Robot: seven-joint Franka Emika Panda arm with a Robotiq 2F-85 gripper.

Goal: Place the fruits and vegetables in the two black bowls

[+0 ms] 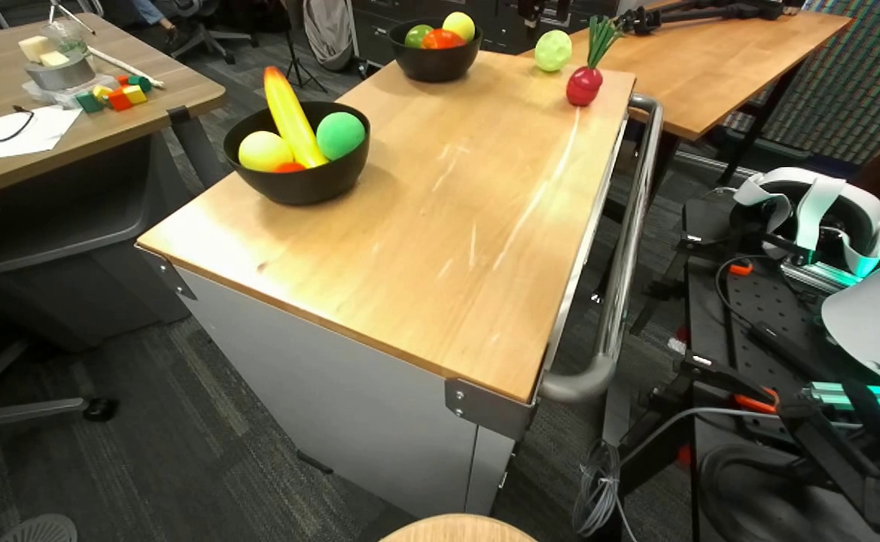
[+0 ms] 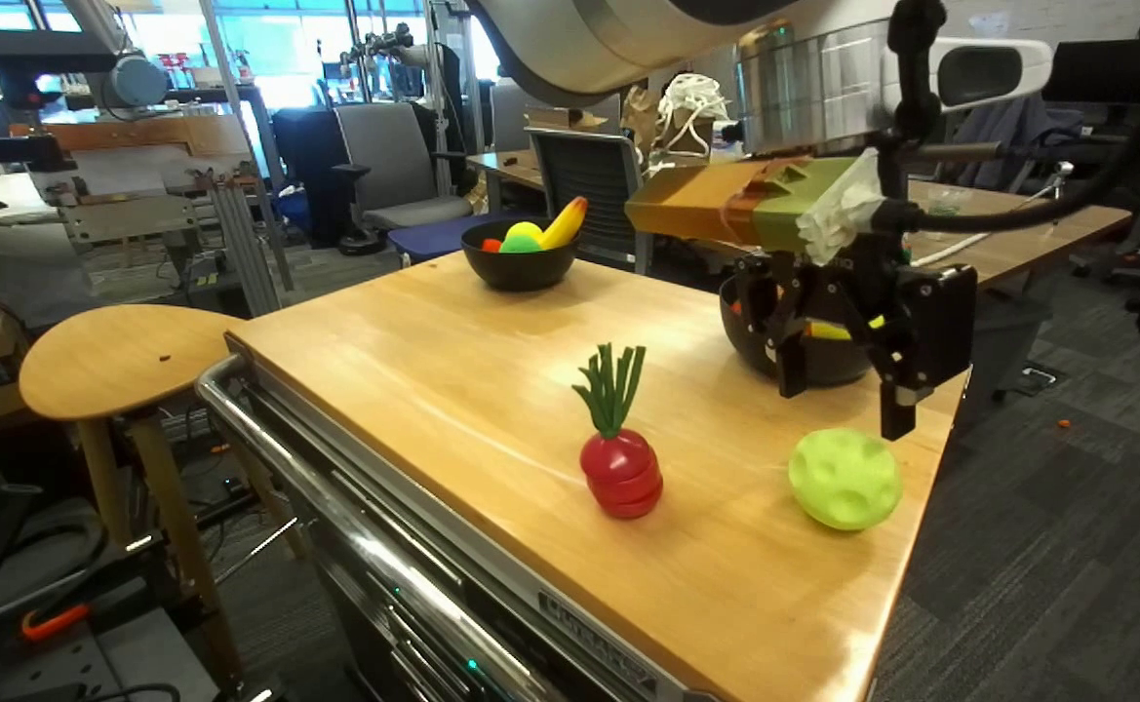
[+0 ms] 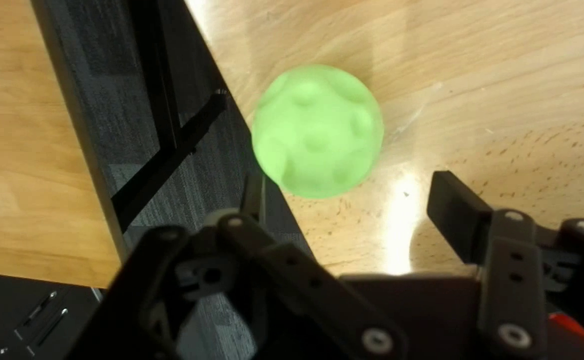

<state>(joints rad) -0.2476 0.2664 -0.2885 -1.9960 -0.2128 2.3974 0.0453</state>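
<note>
Gripper (image 2: pixel 845 398): jaws apart, light green ball (image 2: pixel 845 480) below it; spread, I'd judge, to straddle the ball for pickup.

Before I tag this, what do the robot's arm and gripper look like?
The arm is whitish with dark sections; the gripper is black and jointed. Above it sit an orange and green angular piece, crumpled white wrap and a black cable.
</note>
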